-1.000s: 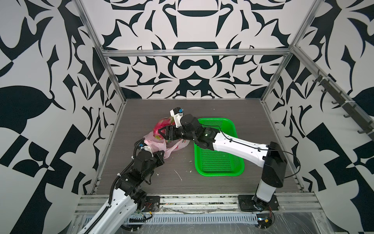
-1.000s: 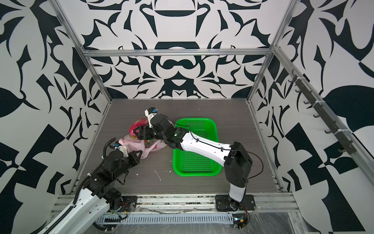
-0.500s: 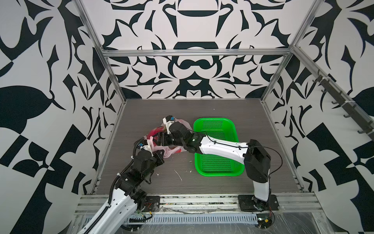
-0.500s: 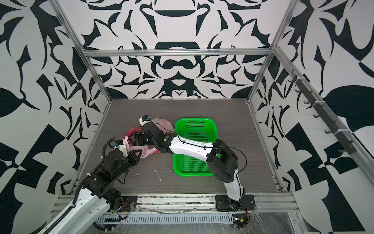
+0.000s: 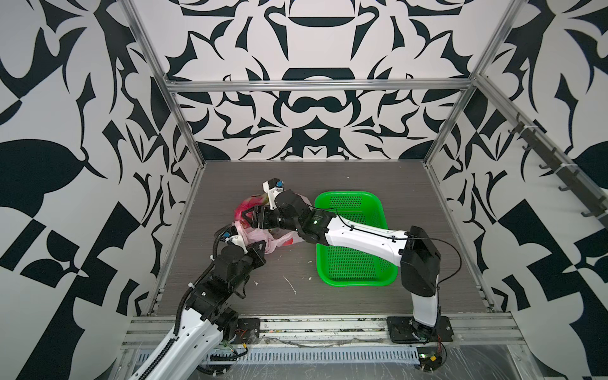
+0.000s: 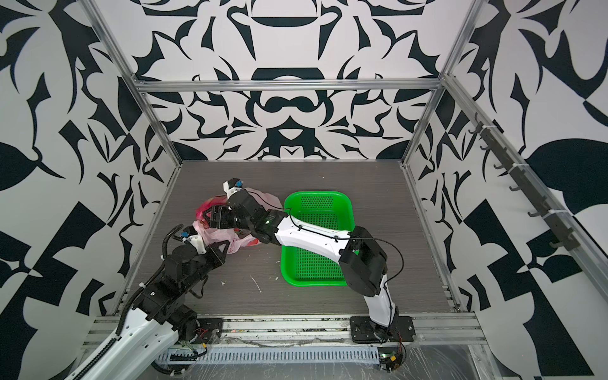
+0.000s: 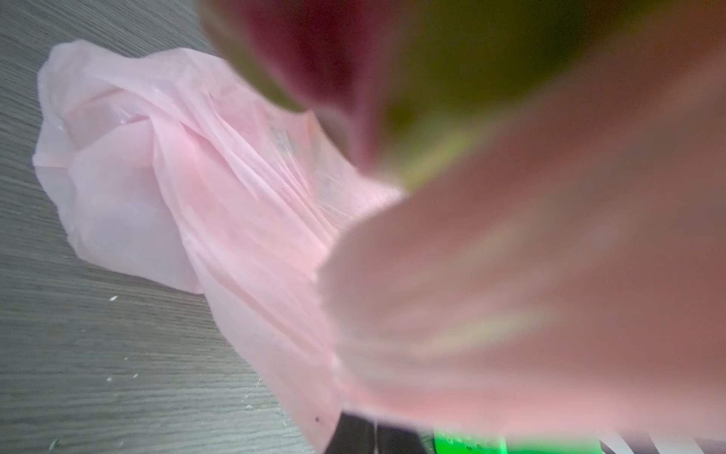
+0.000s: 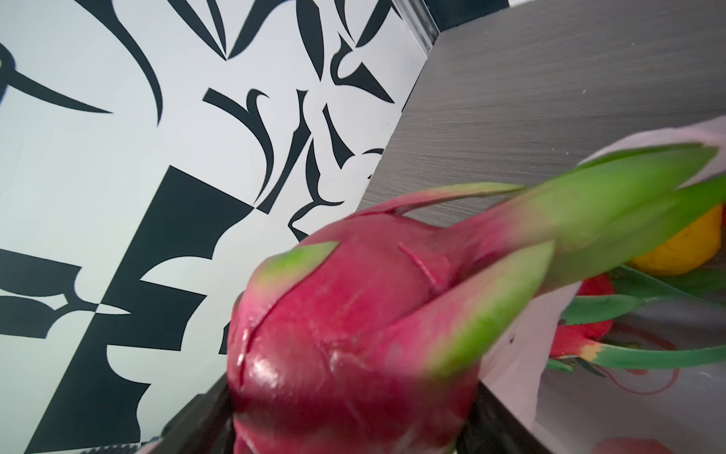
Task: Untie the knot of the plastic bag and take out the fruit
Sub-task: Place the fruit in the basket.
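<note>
Grey table: the left gripper pinches the plastic bag tight, the right gripper hugs a dragon fruit with wide fingers at the bag's mouth, so I think taking-out is on and next comes a lift toward the green basket.

A green perforated basket is seen lying flat on the grey wood-grain tabletop in both top views, a few white scraps are scattered near its front-left corner, and it's all boxed in by black-and-white patterned walls, with a hook rail fixed to the right one.
</note>
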`<state>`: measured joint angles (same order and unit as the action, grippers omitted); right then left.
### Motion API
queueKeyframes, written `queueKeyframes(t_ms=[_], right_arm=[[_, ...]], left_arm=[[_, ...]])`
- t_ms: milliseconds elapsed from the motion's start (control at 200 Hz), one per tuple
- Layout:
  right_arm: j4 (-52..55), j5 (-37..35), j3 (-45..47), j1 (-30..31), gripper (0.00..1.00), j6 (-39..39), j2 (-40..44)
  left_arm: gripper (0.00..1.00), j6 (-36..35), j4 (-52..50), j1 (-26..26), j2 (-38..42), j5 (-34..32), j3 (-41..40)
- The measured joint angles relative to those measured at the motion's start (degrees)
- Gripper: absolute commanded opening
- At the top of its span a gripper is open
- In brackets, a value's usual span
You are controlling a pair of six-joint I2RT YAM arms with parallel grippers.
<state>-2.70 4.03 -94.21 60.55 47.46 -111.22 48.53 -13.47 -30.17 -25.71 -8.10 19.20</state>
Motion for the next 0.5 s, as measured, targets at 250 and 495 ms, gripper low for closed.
queueKeyframes(t_ms=[250,495], right_arm=[[0.87,0.2,1.7,0.5,0.26,-0.35,6.36],[4.87,2.6,3.78,1.2,0.24,-3.06,12.66]], left_arm=[[0.0,-1.29,0.28,0.0,-0.33,-1.42,0.09],[0.0,-2.58,-0.09,0.0,-0.28,-3.19,0.79]])
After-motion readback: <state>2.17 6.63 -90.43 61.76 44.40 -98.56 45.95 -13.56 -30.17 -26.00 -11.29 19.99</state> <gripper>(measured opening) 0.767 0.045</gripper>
